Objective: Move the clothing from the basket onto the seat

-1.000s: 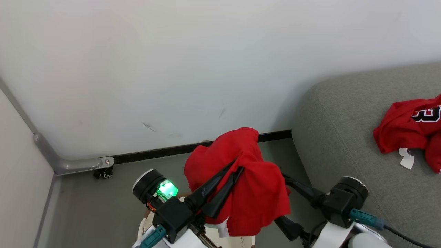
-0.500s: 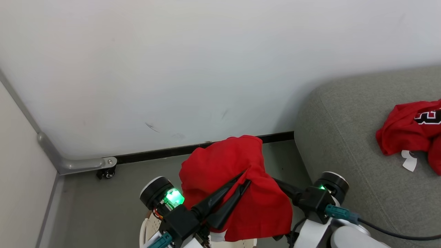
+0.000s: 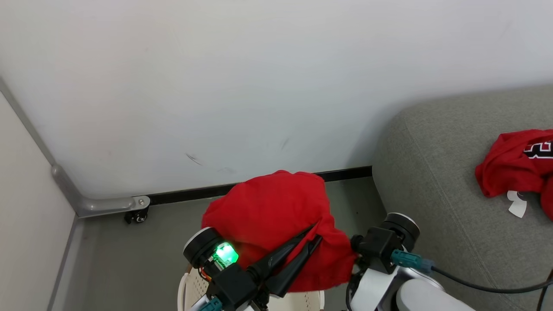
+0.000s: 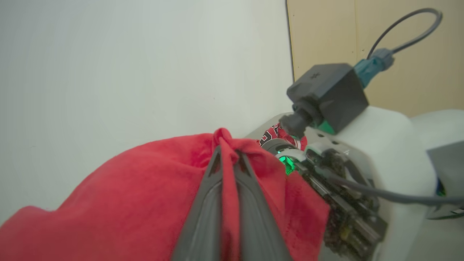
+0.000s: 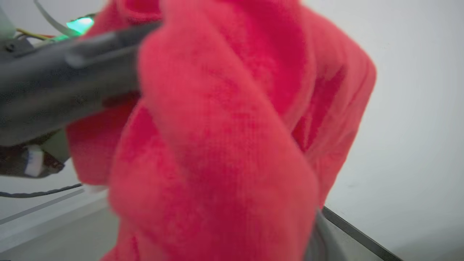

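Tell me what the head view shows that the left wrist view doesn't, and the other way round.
Head view's own: the basket under the arms, a white tag by the jersey, a caster on the floor. Left wrist view's own: a beige panel at upper right. Shared: the red garment pinched between the fingers of the left gripper, the numbered jersey and the white wall.

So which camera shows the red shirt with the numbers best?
The head view: the numbered shirt lies on the grey seat, partly cut off at the edge. The left wrist view catches a tiny patch. The right wrist view faces the other red garment.
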Robot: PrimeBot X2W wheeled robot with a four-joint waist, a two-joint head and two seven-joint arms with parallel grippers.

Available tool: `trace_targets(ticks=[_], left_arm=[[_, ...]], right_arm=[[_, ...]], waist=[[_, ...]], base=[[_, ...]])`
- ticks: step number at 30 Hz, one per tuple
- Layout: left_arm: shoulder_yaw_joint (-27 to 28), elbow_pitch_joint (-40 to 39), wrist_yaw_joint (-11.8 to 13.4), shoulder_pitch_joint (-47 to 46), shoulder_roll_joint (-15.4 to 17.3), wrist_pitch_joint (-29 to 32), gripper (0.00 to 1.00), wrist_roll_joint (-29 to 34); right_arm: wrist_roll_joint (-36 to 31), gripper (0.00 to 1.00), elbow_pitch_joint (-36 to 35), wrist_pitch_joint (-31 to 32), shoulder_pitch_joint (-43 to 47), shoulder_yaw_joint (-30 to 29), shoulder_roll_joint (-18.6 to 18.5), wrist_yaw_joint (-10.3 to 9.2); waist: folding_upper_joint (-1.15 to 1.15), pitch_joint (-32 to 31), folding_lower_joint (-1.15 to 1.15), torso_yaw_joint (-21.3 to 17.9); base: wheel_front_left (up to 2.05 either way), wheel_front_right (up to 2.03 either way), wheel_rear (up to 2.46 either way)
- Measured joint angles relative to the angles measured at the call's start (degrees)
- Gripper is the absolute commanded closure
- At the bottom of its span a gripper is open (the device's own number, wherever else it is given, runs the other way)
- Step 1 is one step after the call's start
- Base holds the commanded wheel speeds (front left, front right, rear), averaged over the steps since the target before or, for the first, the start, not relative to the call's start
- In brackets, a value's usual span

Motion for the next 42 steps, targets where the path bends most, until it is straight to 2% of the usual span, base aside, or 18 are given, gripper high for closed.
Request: trace_targets(ticks=[18,19,20,21,22,30,42], left_arm=[[0.89,0.1,0.0,-0.03,0.12,0.0,1.0,-0.71],[1.11,0.12,0.0,-0.03,0.08,0.0,0.93,-0.78],[1.36,0.2,0.0,-0.03,0.03,0.0,0.64,-0.78],[1.54,0.24,0.0,-0.03,0.02,0.0,0.08,-0.78],[1.64,0.27,0.0,-0.03,0.0,0.0,0.0,-0.78],[1.82,0.49,0.0,-0.03,-0.1,0.0,0.0,-0.79],[3.55,0.89,0.0,0.05,-0.31,0.0,0.0,-0.79]], right_arm=[[2.45,1.0,-1.59,0.01,0.3,-8.2,3.19,0.0],[2.46,1.0,-1.69,0.01,0.33,-8.37,3.27,0.0],[2.48,1.0,-1.78,0.0,0.34,-8.61,3.39,0.0],[2.6,1.0,-1.9,0.01,0.35,-8.94,3.5,0.0],[2.79,1.0,-2.05,0.01,0.36,-9.25,3.59,0.0],[2.76,1.0,-4.02,0.0,0.4,-10.58,4.37,0.0],[1.56,1.0,-5.8,0.0,1.91,-15.57,4.71,0.0]], waist=[[0.0,0.03,0.0,0.21],[0.0,0.01,0.0,0.21],[0.0,-0.01,0.0,0.21],[0.0,-0.03,0.0,0.21],[0.0,-0.05,0.0,0.22],[0.0,-0.2,0.0,0.32],[0.0,-0.37,0.0,0.55]], base=[[0.0,0.0,0.0],[0.0,0.0,0.0],[0.0,0.0,0.0],[0.0,0.0,0.0],[0.0,0.0,0.0],[0.0,0.0,0.0],[0.0,0.0,0.0]])
